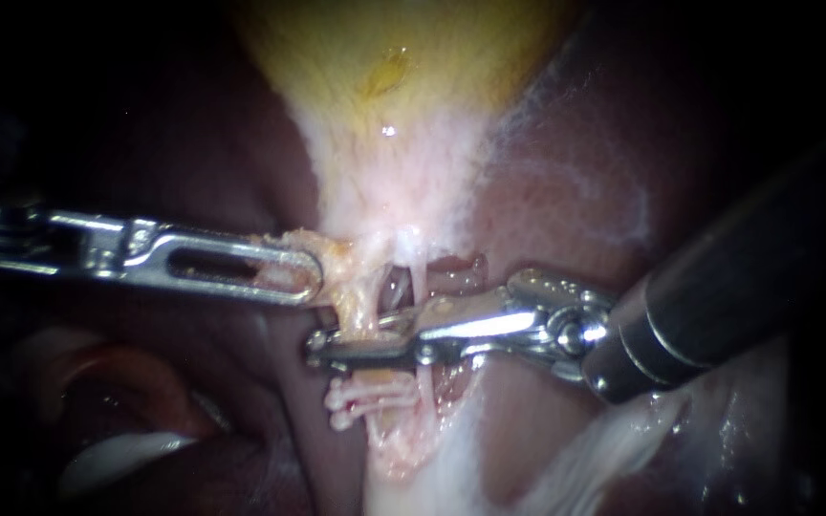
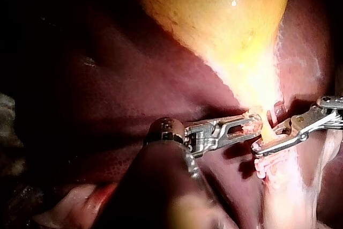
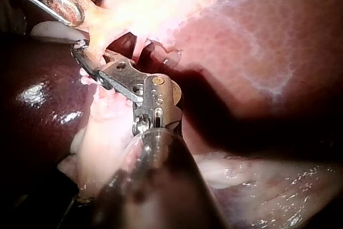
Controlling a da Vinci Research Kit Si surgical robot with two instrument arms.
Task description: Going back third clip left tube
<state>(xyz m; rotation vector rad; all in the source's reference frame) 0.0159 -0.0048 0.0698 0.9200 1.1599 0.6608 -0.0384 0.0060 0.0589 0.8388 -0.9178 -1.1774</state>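
Observation:
The yellow gallbladder (image 1: 384, 57) narrows down to a pale neck. My left instrument (image 1: 315, 279) comes in level from the left, its slotted jaws shut on the fatty tissue at that neck. Two tubes run down from there: the thicker left tube (image 1: 363, 304) and a thin right tube (image 1: 421, 277). My right instrument (image 1: 322, 344) reaches across both tubes from the right. Its long jaws are slightly open, with the left tube between them. Pale clips (image 1: 354, 394) sit on the left tube just below these jaws. In the right wrist view the right instrument (image 3: 80, 54) lies against the same tube.
Dark red liver (image 1: 623, 143) surrounds the field on both sides. White membrane (image 1: 566, 459) spreads below the right instrument's shaft. A pale, glossy fold (image 1: 117, 454) lies at lower left. The space between the two instruments' tips is narrow.

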